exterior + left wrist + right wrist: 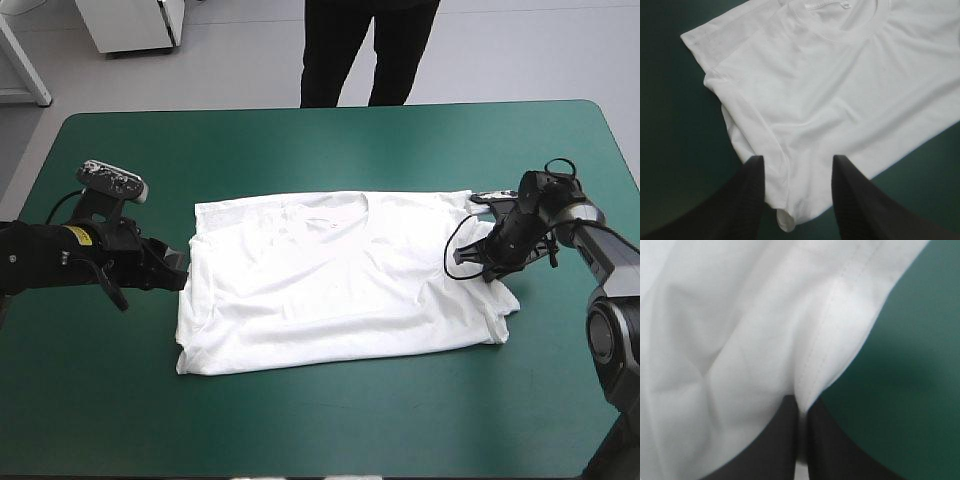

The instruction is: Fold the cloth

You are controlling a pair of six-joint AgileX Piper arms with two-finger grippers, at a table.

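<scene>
Black fingers (785, 440) of the right gripper (801, 402) are pressing all but together on the T-shirt (725, 330), pinching its stitched hem (837, 315) so that the white cloth is rising in a small ridge between them. Just beside that hem, the teal-green cover (910, 365) is showing bare.

Seen from above, this claw is working at the garment's 3 o'clock edge, while the left gripper (797, 159) is waiting high above its 9 o'clock edge. That left claw is standing spread, its two fingers (740, 200) well apart and hovering well above a corner of the white cloth; they are not touching it.

Outward from both claws, the T-shirt is lying flat in the middle of the table, sleeves tucked in, forming a rough rectangle. Its collar (840, 30) is pointing toward 12 o'clock, the table's far edge. Green cover is surrounding it on every side.
</scene>
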